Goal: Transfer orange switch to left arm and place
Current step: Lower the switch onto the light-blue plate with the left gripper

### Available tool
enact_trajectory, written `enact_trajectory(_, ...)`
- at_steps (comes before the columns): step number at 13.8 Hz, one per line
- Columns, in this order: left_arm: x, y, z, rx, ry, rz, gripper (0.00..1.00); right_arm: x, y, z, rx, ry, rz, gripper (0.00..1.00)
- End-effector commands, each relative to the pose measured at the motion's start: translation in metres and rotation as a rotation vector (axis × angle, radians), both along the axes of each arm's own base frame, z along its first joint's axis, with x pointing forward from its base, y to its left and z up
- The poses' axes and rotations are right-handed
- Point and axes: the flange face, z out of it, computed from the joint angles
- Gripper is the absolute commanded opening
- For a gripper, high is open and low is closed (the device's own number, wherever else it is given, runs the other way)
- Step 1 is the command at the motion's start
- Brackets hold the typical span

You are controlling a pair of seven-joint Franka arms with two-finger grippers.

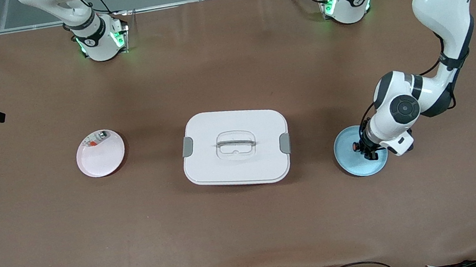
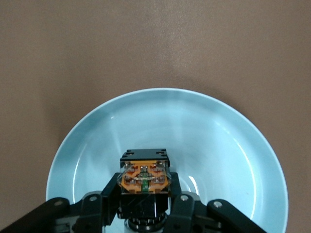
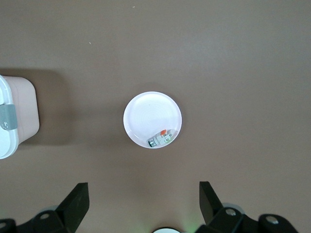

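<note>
Our left claw (image 2: 146, 206) was clamped on the orange switch (image 2: 145, 177) over the blue plate (image 1: 348, 165); the waiting right claw (image 3: 144, 201) hung wide apart; we feared hitting the box (image 1: 236, 147)

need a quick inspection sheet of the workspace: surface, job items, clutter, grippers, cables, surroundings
Surface: brown table, bare apart from the items below.
Job's things: orange switch held over the blue plate at the left arm's end; white box mid-table, lid on, latches at both ends.
Clutter: pink plate at the right arm's end, carrying a small white-grey part with a red mark.
Grippers: left gripper shut on the switch over the blue plate; right gripper open, waiting high over the table above the pink plate.
Cables: bundles along the table edge nearest the front camera and at both bases.
Surroundings: metal framing at a corner.
</note>
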Motion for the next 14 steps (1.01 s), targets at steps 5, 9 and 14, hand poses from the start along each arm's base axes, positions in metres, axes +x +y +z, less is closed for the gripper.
enact_trajectory(5,0.021,0.004,0.026,0.02,-0.066,-0.003,1.0,-0.003,0.008,0.005,-0.033,-0.037,0.028,1.0)
enact_trajectory(9,0.033,0.005,0.04,0.017,-0.079,0.021,1.0,0.002,0.023,0.008,-0.108,-0.067,0.073,1.0)
enact_trajectory(14,0.036,0.006,0.039,0.017,-0.074,0.016,1.0,0.0,0.015,0.01,-0.078,-0.065,0.151,1.0)
